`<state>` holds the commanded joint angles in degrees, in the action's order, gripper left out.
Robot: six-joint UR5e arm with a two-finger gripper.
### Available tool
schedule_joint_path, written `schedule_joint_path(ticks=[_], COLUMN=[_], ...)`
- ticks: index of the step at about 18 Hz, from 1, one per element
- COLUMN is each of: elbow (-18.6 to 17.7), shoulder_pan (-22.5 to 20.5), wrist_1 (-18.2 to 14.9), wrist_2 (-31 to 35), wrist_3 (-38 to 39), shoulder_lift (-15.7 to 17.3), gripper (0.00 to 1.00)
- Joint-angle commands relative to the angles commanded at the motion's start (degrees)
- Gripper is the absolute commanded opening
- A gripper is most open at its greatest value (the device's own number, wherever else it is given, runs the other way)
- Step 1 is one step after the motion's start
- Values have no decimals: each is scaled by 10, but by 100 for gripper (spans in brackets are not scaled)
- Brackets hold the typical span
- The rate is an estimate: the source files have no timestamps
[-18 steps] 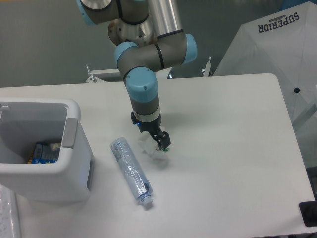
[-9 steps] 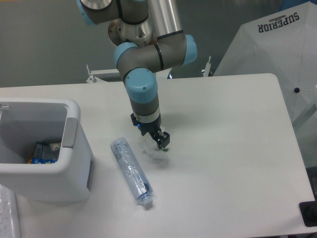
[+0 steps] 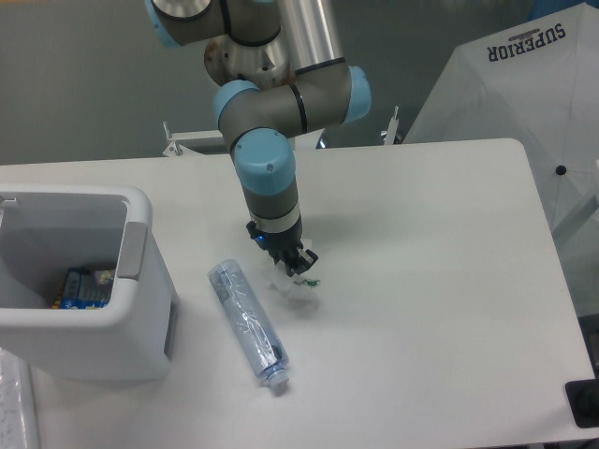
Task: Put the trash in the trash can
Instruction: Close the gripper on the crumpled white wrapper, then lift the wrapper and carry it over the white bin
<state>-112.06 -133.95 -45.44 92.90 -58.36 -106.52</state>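
The small crumpled translucent wrapper [image 3: 288,280] with a green speck lies mid-table. My gripper [image 3: 296,266] points straight down onto its top, fingers drawn together on the wrapper. The long clear crushed bottle [image 3: 247,321] lies on the table left of and below the gripper, its cap end toward the front edge, untouched. The white trash can [image 3: 89,309] stands at the left edge, open side up, well left of the gripper.
Blue-and-yellow packets [image 3: 86,287] lie inside the bin. A white folded umbrella [image 3: 524,103] stands past the table's right edge. A dark object [image 3: 583,402] sits at the front right corner.
The gripper has turned a little and drawn its fingers together at the wrapper. Bottle and bin have not moved.
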Motion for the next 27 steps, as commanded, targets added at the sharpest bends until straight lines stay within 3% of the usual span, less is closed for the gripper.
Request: schedule_joint_path(ticks=[7, 10, 12, 16, 20, 24, 27], elbow=[11, 7, 1, 8, 12, 45, 78], shoulder_pan=[-4, -8, -25, -70, -121, -144, -149], wrist_1=[-6, -12, -35, -74, -76, -76, -73], wrist_2=[-15, -18, -35, -126, -240, -327, -387], wrist_3=[3, 2, 0, -4, -4, 11, 97], shoulder_lift=[5, 35, 68, 119, 161, 172, 173], gripper=[7, 7, 7, 8, 9, 9, 9])
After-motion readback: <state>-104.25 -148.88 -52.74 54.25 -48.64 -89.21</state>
